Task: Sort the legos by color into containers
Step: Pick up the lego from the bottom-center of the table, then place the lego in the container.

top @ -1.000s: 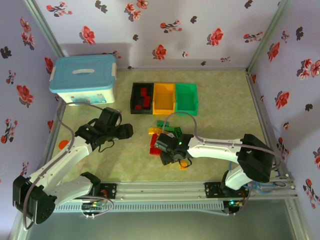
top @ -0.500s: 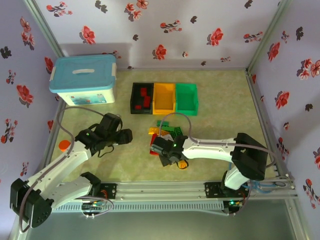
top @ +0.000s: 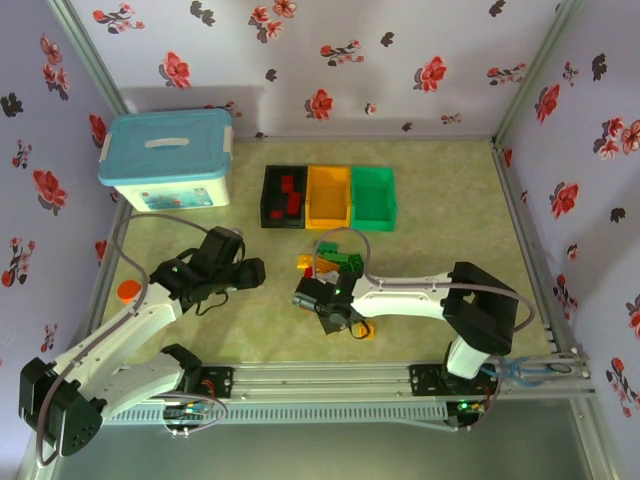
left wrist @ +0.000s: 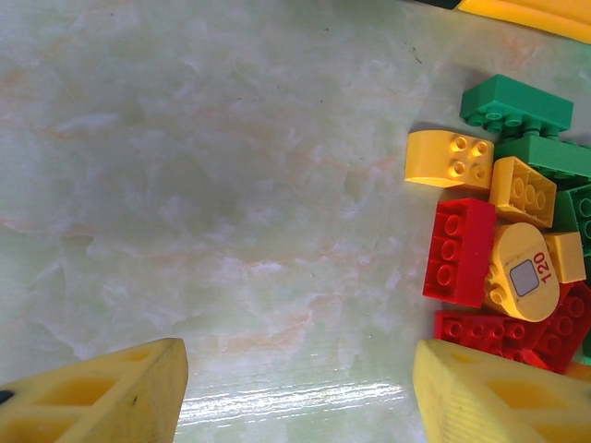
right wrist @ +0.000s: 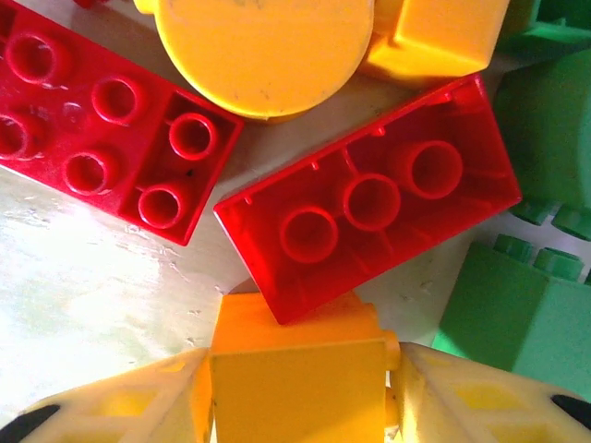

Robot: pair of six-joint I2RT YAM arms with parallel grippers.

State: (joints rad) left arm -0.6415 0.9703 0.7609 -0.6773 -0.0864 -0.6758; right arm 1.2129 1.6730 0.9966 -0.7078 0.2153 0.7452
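Observation:
The legos lie in a loose pile (top: 332, 264) of red, yellow and green bricks in front of the containers: a black bin (top: 283, 196) with red bricks in it, a yellow bin (top: 329, 197) and a green bin (top: 372, 196). My right gripper (right wrist: 300, 397) is at the pile's near left edge, closing on a yellow lego (right wrist: 300, 374) with a pad at each side. An upside-down red brick (right wrist: 369, 198) rests on that yellow lego's far end. My left gripper (left wrist: 300, 378) is open over bare table, left of the pile, with a red brick (left wrist: 459, 251) just beyond its right finger (left wrist: 489, 397).
A white storage box with a blue lid (top: 168, 160) stands at the back left. One orange brick (top: 365, 328) lies apart beside the right arm, near the front rail. An orange disc (top: 127, 290) sits at the table's left edge.
My right gripper has come down a little at the pile's near edge and its jaws have narrowed onto the yellow lego. The left arm has barely moved.

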